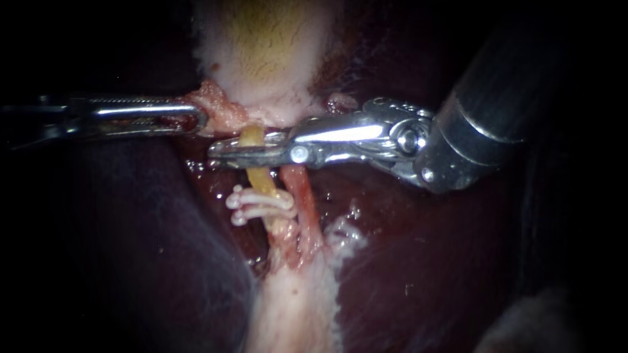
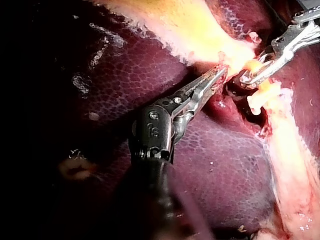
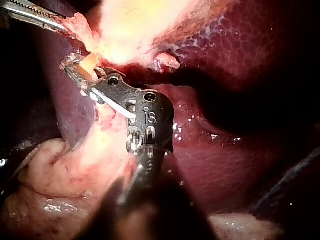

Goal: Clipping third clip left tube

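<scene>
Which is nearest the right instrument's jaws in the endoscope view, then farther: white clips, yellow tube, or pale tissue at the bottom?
1. Yellow tube, gripped between the right instrument's jaws.
2. White clips, just below on that tube.
3. Pale tissue, farthest, at the bottom.

**My two steel instruments**

My left instrument [image 1: 196, 119] is slim bright steel, with ridged, slotted jaws. My right instrument [image 1: 222, 150] has longer silver jaws, round pivot screws, a jointed wrist and a thick dark grey shaft [image 1: 487, 104].
</scene>
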